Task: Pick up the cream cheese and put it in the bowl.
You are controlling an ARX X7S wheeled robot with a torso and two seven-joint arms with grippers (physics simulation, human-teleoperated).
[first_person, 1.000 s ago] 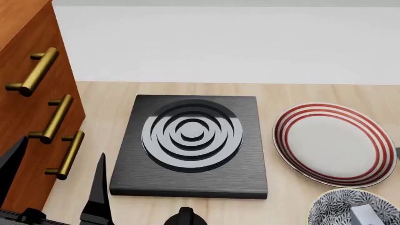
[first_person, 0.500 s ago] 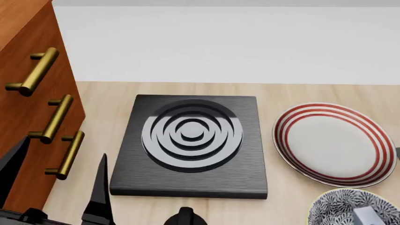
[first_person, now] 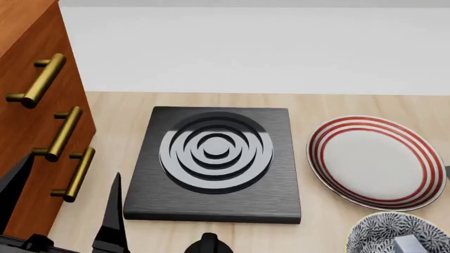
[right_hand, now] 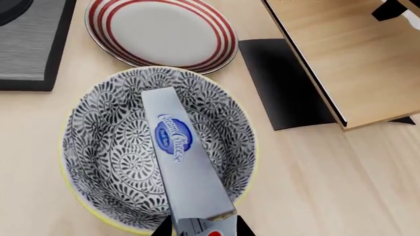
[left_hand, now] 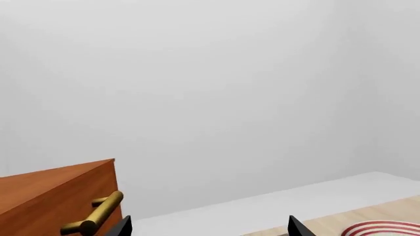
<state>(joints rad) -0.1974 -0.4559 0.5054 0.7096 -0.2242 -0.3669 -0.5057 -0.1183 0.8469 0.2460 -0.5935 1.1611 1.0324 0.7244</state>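
Note:
The cream cheese, a flat silver-grey box with a blue oval logo and a red end, is gripped at its red end by my right gripper. It hangs over the inside of the bowl, which is white with a dark leaf pattern and a yellowish rim. In the head view only a corner of the box shows above the bowl at the bottom right edge. My left gripper is open and empty, raised beside the cabinet at the left.
A black stove plate with a ringed burner lies in the middle. A red-striped white plate sits beside the bowl. A wooden cabinet with brass handles stands at the left. A wooden panel lies near the bowl.
In the head view the cream cheese corner has sunk a little lower over the bowl. The left arm has not moved.

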